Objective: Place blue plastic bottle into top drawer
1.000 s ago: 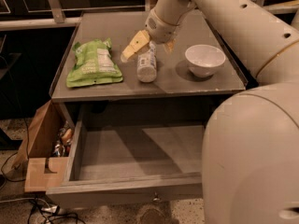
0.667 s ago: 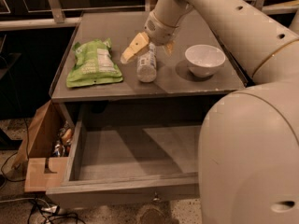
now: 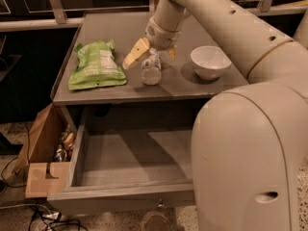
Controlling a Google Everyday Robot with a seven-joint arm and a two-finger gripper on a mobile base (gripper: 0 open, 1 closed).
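The blue plastic bottle lies on the grey table top, between the green snack bag and the bowl, its length pointing towards the front edge. My gripper hangs right over the bottle's far end. It is open, with one yellowish finger to the bottle's left and the other to its right. The top drawer is pulled out below the table top and nothing lies in it. Its small knob shows at front centre.
A green snack bag lies on the table's left part. A white bowl stands to the right of the bottle. A brown cardboard box with small items stands on the floor left of the drawer. My arm's large body fills the right foreground.
My gripper has come down slightly, so its fingers now straddle the bottle. The bottle, bag, bowl and drawer have not moved.
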